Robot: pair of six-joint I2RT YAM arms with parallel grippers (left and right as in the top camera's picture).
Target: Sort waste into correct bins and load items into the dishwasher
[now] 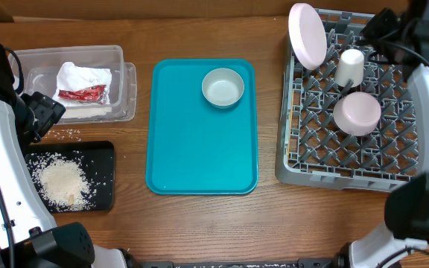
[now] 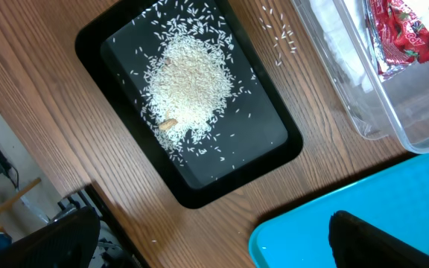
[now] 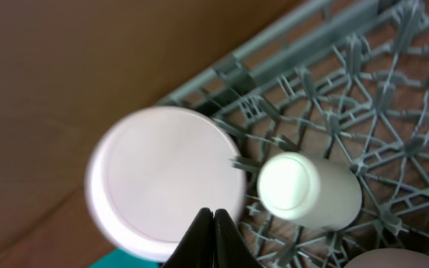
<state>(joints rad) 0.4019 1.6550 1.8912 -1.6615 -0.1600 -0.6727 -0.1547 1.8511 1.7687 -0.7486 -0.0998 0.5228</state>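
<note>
While R claw [image 3: 213, 219] closed abv rack [image 3: 363, 97] | bowl [image 1: 223, 87] on teal tray [image 1: 192, 141]

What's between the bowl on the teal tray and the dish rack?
Nothing visible. The pale bowl sits alone on the teal tray, only bare table between that and the dish rack. The plate, cup and pale bowl sit in the rack's rear part; its front rows are free.

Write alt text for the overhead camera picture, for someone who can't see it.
A teal tray holding a pale bowl lies mid-table. Right of it a grey dish rack holds a plate on edge, a cup and an upturned bowl; left of it a clear tub holds napkins and a red wrapper, beside a black tray of rice.
</note>
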